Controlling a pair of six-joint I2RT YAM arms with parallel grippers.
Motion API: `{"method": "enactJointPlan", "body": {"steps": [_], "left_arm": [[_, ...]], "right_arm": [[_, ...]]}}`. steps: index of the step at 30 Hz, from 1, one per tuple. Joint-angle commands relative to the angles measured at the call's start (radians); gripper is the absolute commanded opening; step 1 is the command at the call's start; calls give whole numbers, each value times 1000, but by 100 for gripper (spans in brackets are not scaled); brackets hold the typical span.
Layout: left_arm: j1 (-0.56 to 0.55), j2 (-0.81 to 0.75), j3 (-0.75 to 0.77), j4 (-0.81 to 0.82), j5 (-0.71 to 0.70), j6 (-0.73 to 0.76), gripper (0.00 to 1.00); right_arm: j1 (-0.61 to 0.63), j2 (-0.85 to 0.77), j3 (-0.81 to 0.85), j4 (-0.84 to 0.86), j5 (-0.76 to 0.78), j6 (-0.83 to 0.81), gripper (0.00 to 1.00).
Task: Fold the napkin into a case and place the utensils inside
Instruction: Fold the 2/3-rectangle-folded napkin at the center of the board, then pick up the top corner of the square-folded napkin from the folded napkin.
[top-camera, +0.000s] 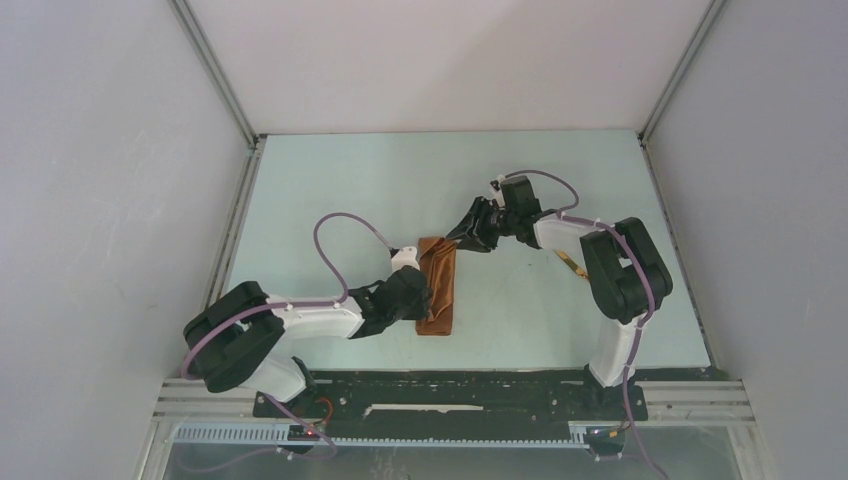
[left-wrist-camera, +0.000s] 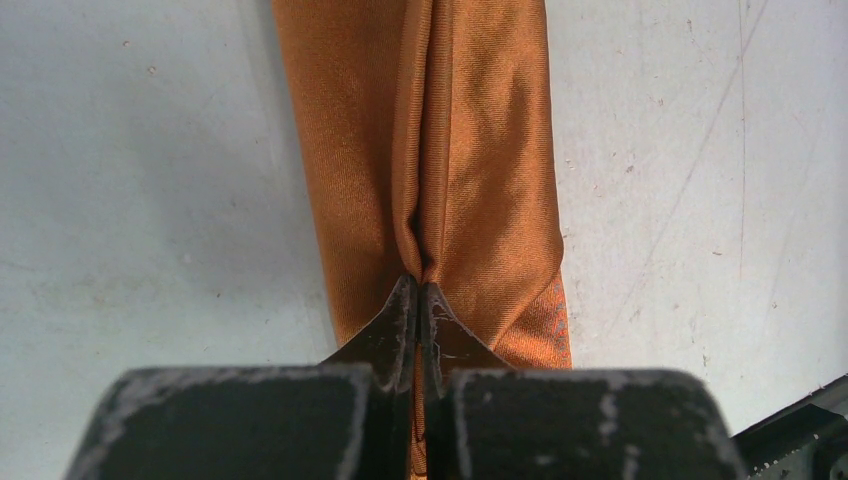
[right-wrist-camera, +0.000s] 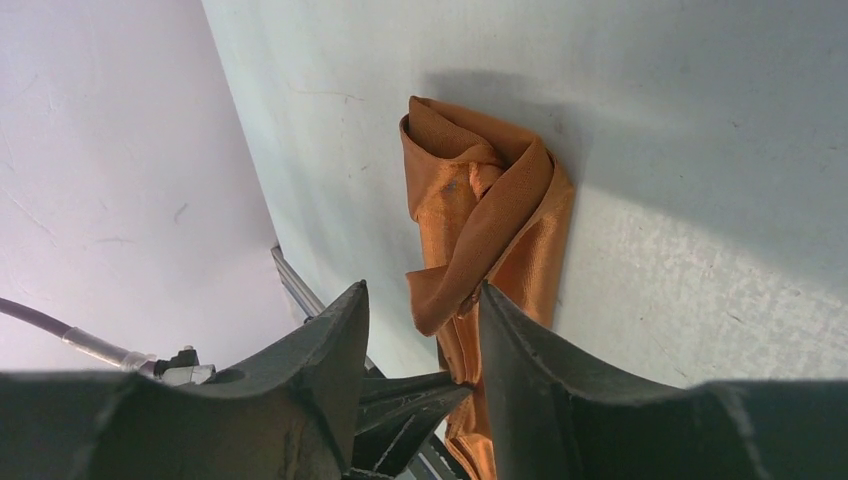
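Note:
The rust-orange napkin (top-camera: 438, 287) lies mid-table as a narrow, crumpled strip running away from the arms. My left gripper (top-camera: 426, 290) is shut on a raised lengthwise pleat of the napkin (left-wrist-camera: 470, 150), the left gripper (left-wrist-camera: 420, 287) pinching cloth between its tips. My right gripper (top-camera: 463, 240) hovers at the strip's far end. In the right wrist view the right gripper (right-wrist-camera: 423, 297) has its jaws apart, with a loose flap of the napkin (right-wrist-camera: 480, 215) hanging between them. One golden utensil (top-camera: 570, 263) lies by the right arm, partly hidden by it.
The right arm's elbow (top-camera: 625, 265) stands over the table's right side, the left arm (top-camera: 300, 320) lies low along the near left. White walls enclose the table on three sides. The left gripper's fingers (right-wrist-camera: 420, 400) show below the right jaws.

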Motion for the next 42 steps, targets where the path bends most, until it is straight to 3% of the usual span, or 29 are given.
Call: {"method": "enactJointPlan", "body": {"steps": [1,9,14,22,32,42], "left_arm": [[2,-29,-10,21,-9,-2,0],[2,-30,-10,21,-9,-1,0],[2,-28,-10,21,-7,0,0],[2,-28,-8,24,-4,1,0],[2,-27,-10,24,-2,2,0],[2,-22,-4,29,4,2,0]], "right_arm": [[10,9,-4,36,-14,8,53],[17,19,-4,45,-21,15,52],[16,10,-5,18,-11,2,56],[14,-72,-15,-105,71,-44,72],[62,-34,-16,-2,71,9,71],[74,-31,5,-45,149,-4,60]]}}
